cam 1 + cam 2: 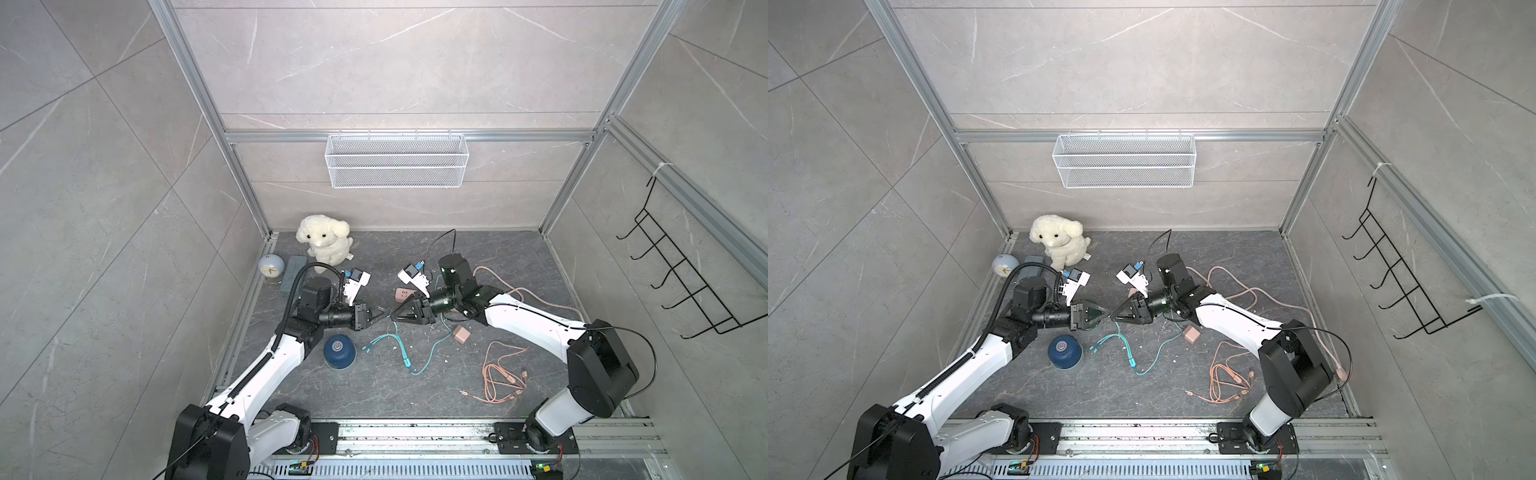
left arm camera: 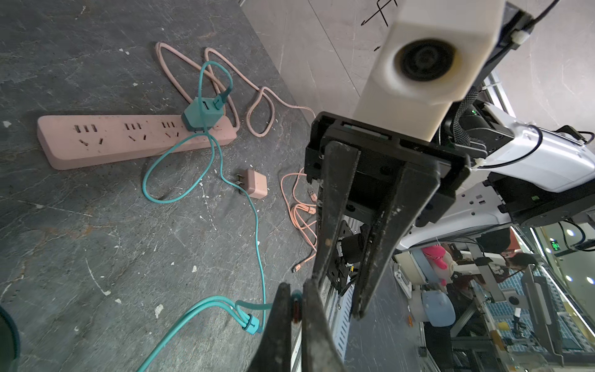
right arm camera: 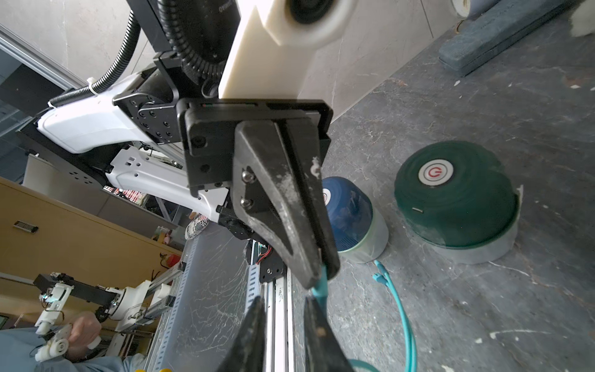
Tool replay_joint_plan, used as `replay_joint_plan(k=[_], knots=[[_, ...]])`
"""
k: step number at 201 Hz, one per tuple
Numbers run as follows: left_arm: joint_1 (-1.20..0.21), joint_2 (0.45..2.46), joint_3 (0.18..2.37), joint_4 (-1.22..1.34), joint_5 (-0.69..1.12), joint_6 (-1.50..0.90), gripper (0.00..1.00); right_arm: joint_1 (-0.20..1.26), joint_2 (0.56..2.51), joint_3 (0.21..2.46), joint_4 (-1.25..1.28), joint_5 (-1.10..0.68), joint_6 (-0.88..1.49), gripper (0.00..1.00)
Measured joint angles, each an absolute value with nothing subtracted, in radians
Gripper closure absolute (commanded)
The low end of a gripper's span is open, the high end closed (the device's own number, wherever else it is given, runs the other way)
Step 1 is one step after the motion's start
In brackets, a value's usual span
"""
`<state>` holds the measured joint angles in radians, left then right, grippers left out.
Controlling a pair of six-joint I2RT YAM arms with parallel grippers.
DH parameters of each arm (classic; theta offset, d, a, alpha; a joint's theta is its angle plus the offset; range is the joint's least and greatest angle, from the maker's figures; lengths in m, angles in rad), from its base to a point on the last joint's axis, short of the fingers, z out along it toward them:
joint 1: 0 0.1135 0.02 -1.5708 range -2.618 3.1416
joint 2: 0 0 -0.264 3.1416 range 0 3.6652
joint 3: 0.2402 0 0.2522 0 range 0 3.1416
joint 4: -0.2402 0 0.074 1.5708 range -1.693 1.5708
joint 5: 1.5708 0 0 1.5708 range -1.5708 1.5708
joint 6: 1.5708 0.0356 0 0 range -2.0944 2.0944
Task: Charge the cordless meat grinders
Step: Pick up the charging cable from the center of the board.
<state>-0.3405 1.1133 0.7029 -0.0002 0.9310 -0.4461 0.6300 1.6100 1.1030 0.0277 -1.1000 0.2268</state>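
The dark blue meat grinder point(image 1: 339, 351) point(image 1: 1064, 351) stands on the floor beside my left arm. The dark green meat grinder point(image 3: 450, 193) sits next to it in the right wrist view; in both top views my left gripper mostly hides it. My left gripper point(image 1: 384, 314) point(image 2: 294, 299) is shut on a plug end of the teal charging cable point(image 1: 405, 353) point(image 2: 257, 225). My right gripper point(image 1: 395, 316) point(image 3: 283, 301) meets it tip to tip; its fingers stand apart with nothing between them, the plug just beside one finger.
The teal cable runs to a teal charger point(image 2: 203, 112) plugged into a pink power strip point(image 2: 112, 141). A pink charger block point(image 1: 461, 333) and a pink cable point(image 1: 503, 374) lie on the right. A plush dog point(image 1: 324, 241), a pale blue clock point(image 1: 271, 266) and a dark case point(image 1: 293, 272) occupy the back left corner.
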Motion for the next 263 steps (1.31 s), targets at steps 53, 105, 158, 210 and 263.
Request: replay_joint_plan(k=[53, 105, 158, 210, 263], knots=[[-0.341, 1.113, 0.703, 0.003, 0.917, -0.472, 1.0, 0.631, 1.61, 1.103, 0.002, -1.053, 0.176, 0.68], [-0.341, 1.113, 0.703, 0.009, 0.917, -0.481, 1.0, 0.631, 1.61, 1.103, -0.029, -1.02, 0.144, 0.66], [-0.341, 1.113, 0.703, 0.022, 0.92, -0.493, 1.0, 0.649, 1.623, 1.103, -0.027, -1.029, 0.141, 0.71], [-0.341, 1.113, 0.703, 0.031, 0.924, -0.498, 1.0, 0.654, 1.648, 1.103, -0.018, -1.036, 0.147, 0.79], [-0.341, 1.106, 0.703, 0.031, 0.924, -0.497, 1.0, 0.654, 1.648, 1.103, -0.015, -1.036, 0.153, 0.69]])
